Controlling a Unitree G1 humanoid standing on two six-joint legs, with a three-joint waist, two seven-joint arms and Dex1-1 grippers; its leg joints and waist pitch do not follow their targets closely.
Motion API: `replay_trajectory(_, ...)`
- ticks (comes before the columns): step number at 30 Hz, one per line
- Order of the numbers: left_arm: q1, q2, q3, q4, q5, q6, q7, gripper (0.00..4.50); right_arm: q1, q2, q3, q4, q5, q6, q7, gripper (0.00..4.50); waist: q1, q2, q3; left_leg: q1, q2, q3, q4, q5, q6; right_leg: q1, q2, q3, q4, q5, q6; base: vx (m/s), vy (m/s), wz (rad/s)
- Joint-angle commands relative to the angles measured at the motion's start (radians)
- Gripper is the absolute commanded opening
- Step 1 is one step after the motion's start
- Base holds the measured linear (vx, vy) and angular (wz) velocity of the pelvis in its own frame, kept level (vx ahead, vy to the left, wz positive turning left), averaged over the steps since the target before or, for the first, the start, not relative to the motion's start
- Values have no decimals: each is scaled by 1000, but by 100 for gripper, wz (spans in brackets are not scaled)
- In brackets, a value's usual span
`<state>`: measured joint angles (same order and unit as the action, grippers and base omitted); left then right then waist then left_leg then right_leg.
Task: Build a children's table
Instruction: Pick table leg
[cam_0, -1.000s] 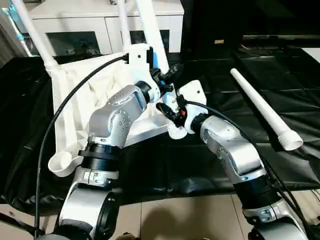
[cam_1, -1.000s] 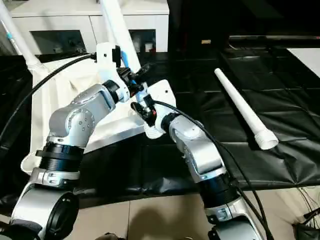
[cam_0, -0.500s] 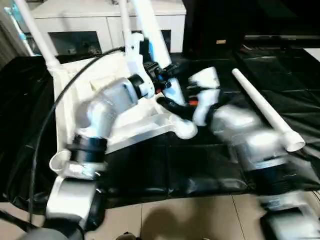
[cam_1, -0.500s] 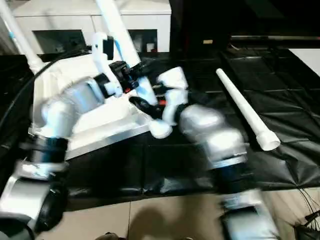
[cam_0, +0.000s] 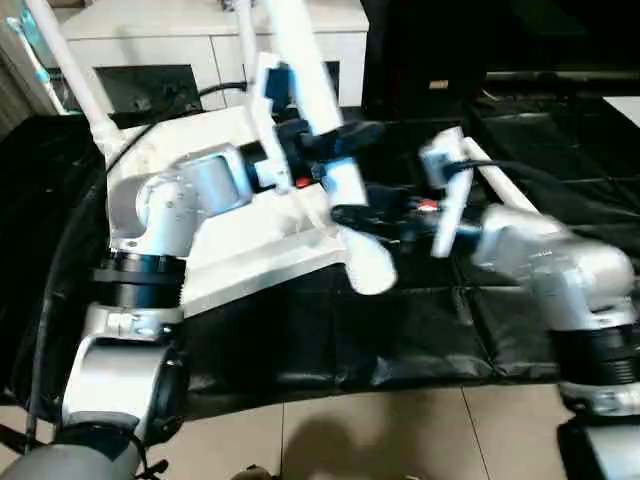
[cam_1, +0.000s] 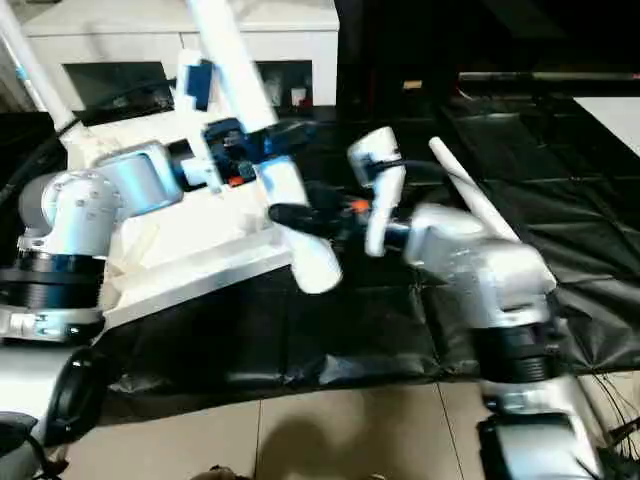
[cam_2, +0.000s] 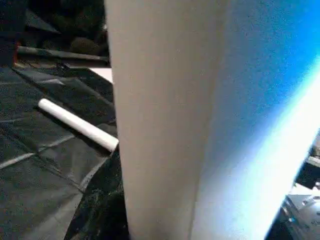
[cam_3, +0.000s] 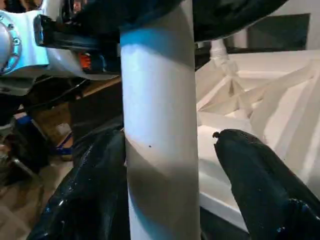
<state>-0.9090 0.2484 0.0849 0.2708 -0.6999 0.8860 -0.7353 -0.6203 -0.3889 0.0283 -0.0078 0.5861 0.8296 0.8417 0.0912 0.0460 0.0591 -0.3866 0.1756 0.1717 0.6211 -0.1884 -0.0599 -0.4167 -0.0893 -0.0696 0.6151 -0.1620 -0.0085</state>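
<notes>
Left jaws (cam_0: 335, 140) clamped around a white tapered leg (cam_0: 318, 95), mid-shaft, leg tilted with its thick end down. Right jaws (cam_3: 170, 165) spread apart, one black finger (cam_3: 260, 180) on either side of that same leg lower down, not visibly squeezing it. Thick end of the leg (cam_0: 372, 270) hanging just past the front corner of the white table top (cam_0: 250, 250). Top resting upside down on the black-covered bench (cam_0: 400, 330), ribbed underside up, toward the bench's left half. Another leg (cam_0: 70, 70) standing in the top's far left corner socket. One more loose leg (cam_2: 77, 125) lying flat on the bench toward its right side, well apart from the top. White glass-door cabinet (cam_0: 180, 60) behind the bench's far edge.
</notes>
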Motion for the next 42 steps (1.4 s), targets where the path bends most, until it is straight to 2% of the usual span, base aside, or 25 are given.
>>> replay_trajectory(1, -4, 16, -25, -17, 23, -26, -28, 175, 6, -14, 8, -29, -8, 15, 2, 315, 4, -6, -83, 10, 34, -12, -68, -102, 47, 70, -47, 37, -61, -152, -230, 0, 0, 0)
replay_trajectory(6, 7, 29, -68, -49, 34, -48, -90, 175, -4, -28, 41, -18, -28, 7, 7, 315, 3, -7, -83, 9, 33, -11, -67, -103, 41, 70, -49, 38, -60, -150, -232, 0, 0, 0)
replay_trajectory(7, 6, 27, -74, -54, 34, -53, -102, 175, -9, -33, 54, -14, -34, 8, 17, 315, 3, -12, -83, 10, 33, -10, -68, -102, 42, 70, -49, 38, -60, -152, -232, 0, 0, 0)
replay_trajectory(9, 5, 26, -81, -60, 34, -56, -118, 175, -15, -36, 69, -9, -39, 13, 26, 315, 3, -10, -82, 10, 35, -11, -68, -105, 41, 69, -49, 38, -61, -165, -232, 0, 0, 0)
replay_trajectory(16, 12, 20, -80, -81, 12, -57, -155, 175, -19, -39, 99, 5, -28, 28, 64, 315, 3, -14, -81, 9, 36, -10, -68, -100, 46, 69, -50, 39, -59, -172, -235, 0, 0, 0)
replay_trajectory(17, 13, 19, -77, -84, 10, -57, -154, 175, -17, -39, 104, 6, -24, 30, 73, 315, 2, -20, -81, 9, 35, -9, -67, -100, 47, 69, -50, 39, -61, -173, -234, 0, 0, 0)
replay_trajectory(18, 13, 20, -77, -84, 12, -58, -156, 175, -16, -40, 107, 7, -24, 29, 75, 315, 2, -18, -81, 9, 35, -9, -67, -99, 48, 69, -51, 40, -60, -178, -233, 0, 0, 0)
replay_trajectory(20, 15, 22, -77, -85, 14, -58, -160, 175, -16, -41, 110, 10, -25, 26, 74, 286, 3, -19, -81, 9, 35, -8, -66, -95, 49, 69, -50, 40, -61, -185, -227, 0, 0, 0)
replay_trajectory(23, 23, 30, -85, -95, 22, -59, -174, 175, -16, -41, 111, 13, -30, 24, 79, 276, 3, -18, -82, 8, 35, -10, -66, -89, 51, 69, -50, 40, -61, -187, -222, 0, 0, 0)
replay_trajectory(25, 26, 32, -88, -99, 24, -60, -180, 175, -15, -40, 110, 12, -31, 24, 82, 242, 2, -16, -82, 9, 36, -9, -67, -89, 50, 67, -49, 39, -60, -182, -223, 0, 0, 0)
replay_trajectory(28, 31, 34, -93, -103, 27, -64, -186, 175, -14, -40, 109, 12, -32, 22, 84, 230, 3, -15, -83, 9, 36, -10, -66, -89, 50, 67, -49, 39, -59, -173, -226, 0, 0, 0)
replay_trajectory(30, 33, 34, -95, -104, 30, -67, -188, 175, -13, -39, 109, 11, -35, 19, 83, 204, 2, -16, -83, 9, 35, -9, -66, -89, 50, 68, -49, 40, -59, -172, -226, 0, 0, 0)
replay_trajectory(33, 40, 32, -102, -107, 53, -99, -180, 175, -10, -31, 108, 9, -41, 12, 71, 196, 3, -16, -82, 9, 35, -9, -67, -94, 48, 68, -50, 40, -60, -180, -224, 0, 0, 0)
replay_trajectory(34, 42, 30, -103, -109, 64, -109, -167, 231, -8, -29, 106, 7, -40, 12, 68, 191, 3, -16, -82, 9, 36, -10, -67, -94, 47, 68, -50, 40, -61, -183, -221, 0, 0, 0)
replay_trajectory(35, 42, 25, -96, -106, 53, -97, -163, 245, -7, -27, 105, 6, -39, 12, 66, 190, 2, -17, -82, 8, 35, -9, -67, -90, 46, 69, -50, 40, -59, -178, -222, 0, 0, 0)
replay_trajectory(37, 43, 19, -84, -103, 45, -84, -145, 251, -4, -23, 101, 4, -37, 14, 61, 190, 2, -17, -82, 9, 36, -9, -66, -92, 47, 68, -49, 40, -59, -176, -223, 0, 0, 0)
replay_trajectory(39, 50, 19, -78, -109, 41, -88, -145, 281, 0, -20, 98, 1, -34, 15, 56, 188, 3, -17, -83, 9, 35, -9, -66, -89, 47, 68, -50, 40, -59, -179, -223, 0, 0, 0)
replay_trajectory(42, 66, 29, -80, -121, 53, -96, -140, 299, 6, -15, 94, -2, -33, 16, 49, 187, 2, -16, -83, 9, 35, -9, -66, -89, 46, 68, -49, 40, -59, -179, -222, 0, 0, 0)
